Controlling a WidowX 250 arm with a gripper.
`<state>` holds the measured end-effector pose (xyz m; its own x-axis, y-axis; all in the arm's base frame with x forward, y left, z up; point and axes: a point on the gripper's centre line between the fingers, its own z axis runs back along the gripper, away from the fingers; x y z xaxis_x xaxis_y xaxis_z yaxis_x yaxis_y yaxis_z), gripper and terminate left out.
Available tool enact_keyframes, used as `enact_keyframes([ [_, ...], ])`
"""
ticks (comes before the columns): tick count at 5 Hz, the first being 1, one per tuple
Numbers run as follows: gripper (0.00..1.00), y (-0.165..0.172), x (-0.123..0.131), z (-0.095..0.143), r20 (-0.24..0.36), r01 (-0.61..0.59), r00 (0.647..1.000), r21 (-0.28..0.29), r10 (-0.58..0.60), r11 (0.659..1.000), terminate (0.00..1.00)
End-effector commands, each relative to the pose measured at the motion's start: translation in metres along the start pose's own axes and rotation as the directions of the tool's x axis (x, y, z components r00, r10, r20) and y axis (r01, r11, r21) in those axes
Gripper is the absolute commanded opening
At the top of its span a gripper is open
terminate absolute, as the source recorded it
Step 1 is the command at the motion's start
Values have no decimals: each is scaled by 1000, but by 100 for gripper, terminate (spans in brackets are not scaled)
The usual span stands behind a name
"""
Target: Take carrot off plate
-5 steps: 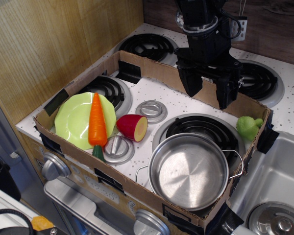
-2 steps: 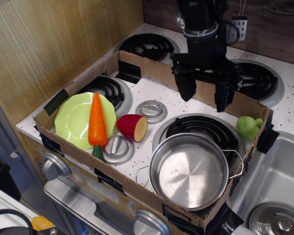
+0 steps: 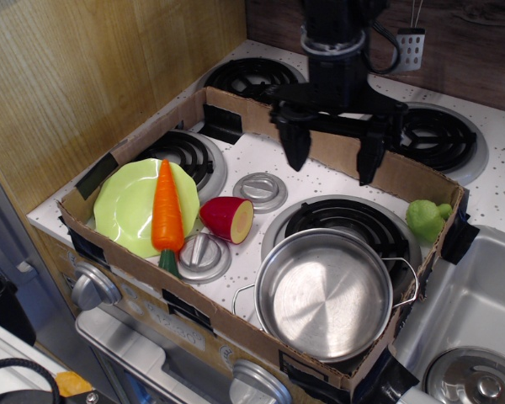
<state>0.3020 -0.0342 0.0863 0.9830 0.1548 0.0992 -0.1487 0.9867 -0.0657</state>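
Note:
The orange carrot (image 3: 166, 209) lies lengthwise across the lime-green plate (image 3: 126, 206) at the left of the cardboard tray, its dark green stem end hanging over the plate's front rim. My gripper (image 3: 332, 163) hangs above the back middle of the tray, well to the right of the carrot. Its two black fingers (image 3: 293, 143) are spread wide apart and hold nothing.
The cardboard tray (image 3: 261, 118) sits on a toy stove. A red-and-yellow cut fruit (image 3: 228, 218) lies beside the plate. Two grey stove knobs, a steel pot (image 3: 324, 293) and a green toy (image 3: 427, 218) are also in the tray. A wooden wall stands at left.
The gripper has moved left toward the tray's middle and its fingers have spread wider. The carrot and plate have not moved.

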Motion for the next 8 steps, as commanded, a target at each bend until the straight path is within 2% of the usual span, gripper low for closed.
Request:
enact_keyframes([
  [1, 100, 30, -21, 24, 14, -284, 959, 95, 284, 954, 0],
  [2, 100, 50, -31, 22, 58, -327, 945, 106, 322, 939, 0],
  [3, 100, 75, -42, 14, 163, -406, 908, 122, 385, 906, 0],
  [4, 100, 98, -51, 11, 192, -415, 903, 152, 385, 897, 0],
  [5, 100, 118, -56, 1, 264, -488, 857, 141, 442, 861, 0],
  [6, 100, 130, -52, -15, 336, -543, 806, 95, 487, 834, 0],
  [8, 100, 139, -48, -34, 391, -571, 767, 55, 509, 819, 0],
])
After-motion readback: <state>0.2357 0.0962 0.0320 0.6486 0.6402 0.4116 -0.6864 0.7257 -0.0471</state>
